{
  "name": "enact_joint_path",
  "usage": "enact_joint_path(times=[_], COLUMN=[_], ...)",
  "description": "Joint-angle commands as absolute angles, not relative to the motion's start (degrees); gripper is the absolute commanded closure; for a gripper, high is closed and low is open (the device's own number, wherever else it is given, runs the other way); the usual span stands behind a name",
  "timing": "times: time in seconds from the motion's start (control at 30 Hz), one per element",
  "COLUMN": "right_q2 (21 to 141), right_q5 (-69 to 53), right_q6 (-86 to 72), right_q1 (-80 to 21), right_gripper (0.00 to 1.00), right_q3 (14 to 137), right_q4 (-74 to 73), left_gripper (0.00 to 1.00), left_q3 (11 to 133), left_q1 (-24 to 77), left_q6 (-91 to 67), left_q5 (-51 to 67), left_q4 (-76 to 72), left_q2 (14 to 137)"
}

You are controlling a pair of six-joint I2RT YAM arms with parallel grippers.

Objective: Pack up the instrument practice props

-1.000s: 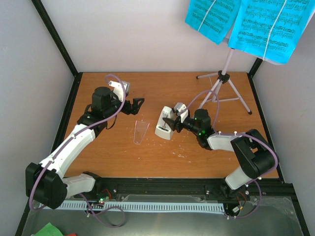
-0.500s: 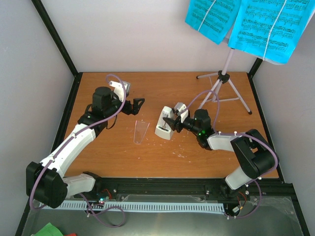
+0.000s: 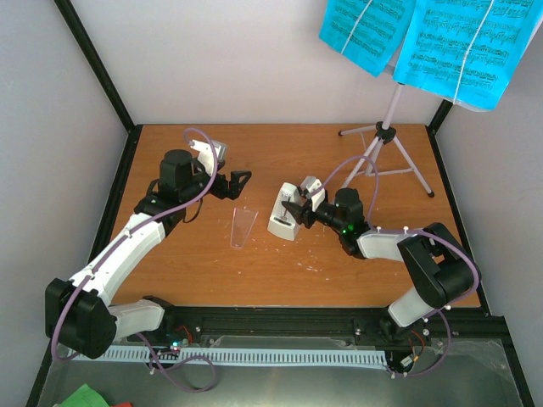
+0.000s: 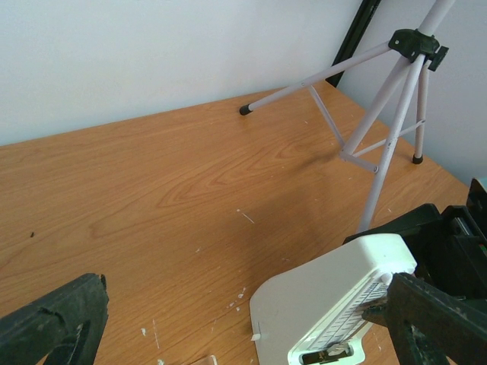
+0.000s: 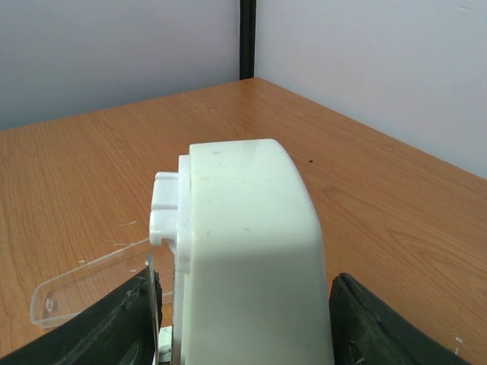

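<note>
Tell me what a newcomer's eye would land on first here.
The bright cyan sheet-music pages stand out at the far right, high on the pale lilac music stand. In the middle, the right claw straddles a white metronome, and a clear cover lies flat just left of it. The left claw hangs wide open a little beyond the cover.
</note>
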State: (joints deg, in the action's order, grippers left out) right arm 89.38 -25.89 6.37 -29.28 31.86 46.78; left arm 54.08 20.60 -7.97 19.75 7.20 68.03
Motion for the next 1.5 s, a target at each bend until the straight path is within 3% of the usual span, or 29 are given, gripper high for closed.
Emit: enact_joint_path(times=[0.0, 1.47], right_q2=[90.0, 91.6], right_q5=[-25.3, -28.2], right_q6=[6.2, 2.5], right_q1=[-29.3, -27.9], right_gripper=[0.41, 0.41], right_q3=[31.8, 36.2], right_q4=[48.8, 41.8], left_gripper=[0.00, 0.01], left_q3=[54.1, 53.8], left_q1=[20.5, 20.6], left_q6=[-6.6, -6.6], left_q5=[21.2, 24.1], left_q4=[4.8, 4.2], left_q2=[68.1, 68.5])
